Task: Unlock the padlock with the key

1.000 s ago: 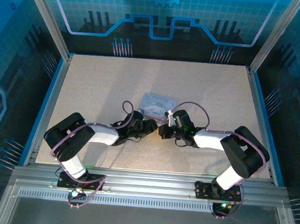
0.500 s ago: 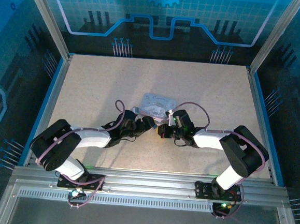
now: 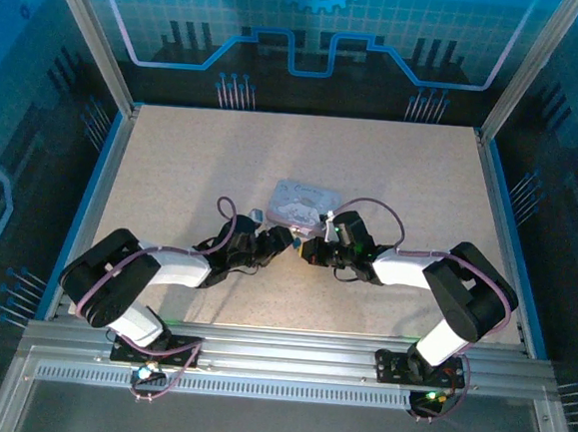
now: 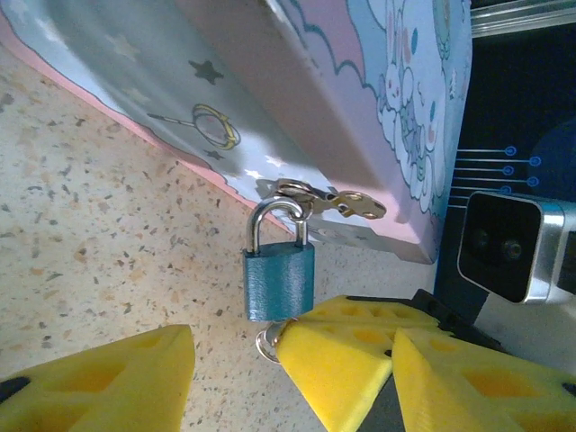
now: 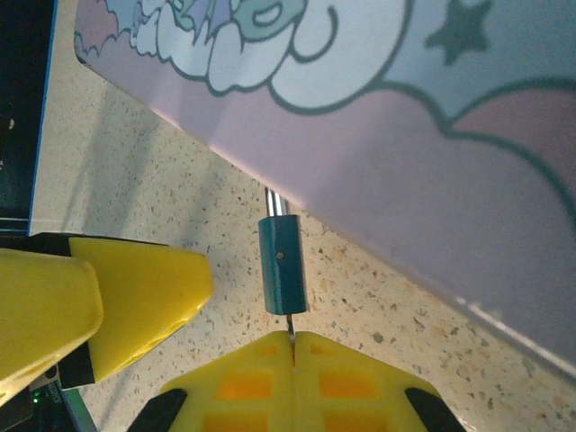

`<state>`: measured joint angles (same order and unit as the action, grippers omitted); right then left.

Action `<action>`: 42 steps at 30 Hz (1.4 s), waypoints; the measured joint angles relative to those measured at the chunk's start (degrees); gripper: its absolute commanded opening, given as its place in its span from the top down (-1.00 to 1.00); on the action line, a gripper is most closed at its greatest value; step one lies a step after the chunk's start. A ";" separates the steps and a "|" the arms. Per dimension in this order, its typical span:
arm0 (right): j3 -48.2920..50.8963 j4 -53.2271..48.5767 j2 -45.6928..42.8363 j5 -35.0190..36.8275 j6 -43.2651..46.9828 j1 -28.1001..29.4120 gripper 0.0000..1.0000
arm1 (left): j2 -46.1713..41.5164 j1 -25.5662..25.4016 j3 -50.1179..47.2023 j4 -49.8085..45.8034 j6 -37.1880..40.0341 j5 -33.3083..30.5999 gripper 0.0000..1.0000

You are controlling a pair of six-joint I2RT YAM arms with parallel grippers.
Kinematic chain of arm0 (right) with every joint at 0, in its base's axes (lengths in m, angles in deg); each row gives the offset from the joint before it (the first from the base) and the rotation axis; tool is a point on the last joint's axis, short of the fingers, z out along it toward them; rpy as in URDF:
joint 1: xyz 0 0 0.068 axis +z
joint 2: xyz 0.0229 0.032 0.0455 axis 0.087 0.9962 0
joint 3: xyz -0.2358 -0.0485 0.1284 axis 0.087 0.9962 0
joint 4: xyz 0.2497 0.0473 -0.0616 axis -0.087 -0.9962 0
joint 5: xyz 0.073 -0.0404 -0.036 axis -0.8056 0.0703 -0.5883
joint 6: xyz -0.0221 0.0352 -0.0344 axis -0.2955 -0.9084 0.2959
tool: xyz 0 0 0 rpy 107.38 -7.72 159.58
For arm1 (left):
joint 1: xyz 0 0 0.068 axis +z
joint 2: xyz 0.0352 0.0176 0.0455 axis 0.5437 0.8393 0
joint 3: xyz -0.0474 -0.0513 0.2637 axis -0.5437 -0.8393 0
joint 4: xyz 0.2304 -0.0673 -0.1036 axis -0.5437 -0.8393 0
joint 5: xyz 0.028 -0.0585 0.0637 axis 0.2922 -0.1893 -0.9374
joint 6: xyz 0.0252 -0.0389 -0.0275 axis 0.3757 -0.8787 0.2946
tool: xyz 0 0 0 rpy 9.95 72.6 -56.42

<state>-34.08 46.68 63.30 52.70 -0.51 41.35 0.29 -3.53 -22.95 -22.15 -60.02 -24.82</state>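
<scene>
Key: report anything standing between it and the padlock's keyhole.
Nothing visible. The key, pinched in the shut right gripper, meets the bottom end of the padlock.

free: tabletop lying open upper left and right | blocked: box sitting at centre, padlock hanging at its edge

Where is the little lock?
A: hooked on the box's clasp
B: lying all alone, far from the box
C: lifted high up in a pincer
A: the lock has its shackle looped through the clasp on the side of the box.
</scene>
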 measured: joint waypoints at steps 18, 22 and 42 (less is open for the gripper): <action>0.37 3.85 1.49 -3.82 -7.23 -0.44 1.00 | 4.74 0.00 0.00 4.72 -2.47 1.40 -0.06; 0.37 4.15 1.60 -4.22 -7.78 -0.57 1.00 | 5.40 0.00 0.00 5.88 -2.51 1.46 -0.04; 0.37 6.12 2.14 -5.31 -10.08 -0.81 1.00 | 9.07 0.00 0.00 10.71 -4.52 1.46 0.16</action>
<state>-33.70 52.80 65.44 47.39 -10.59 40.54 9.36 -3.53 -22.95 -11.44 -64.54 -23.35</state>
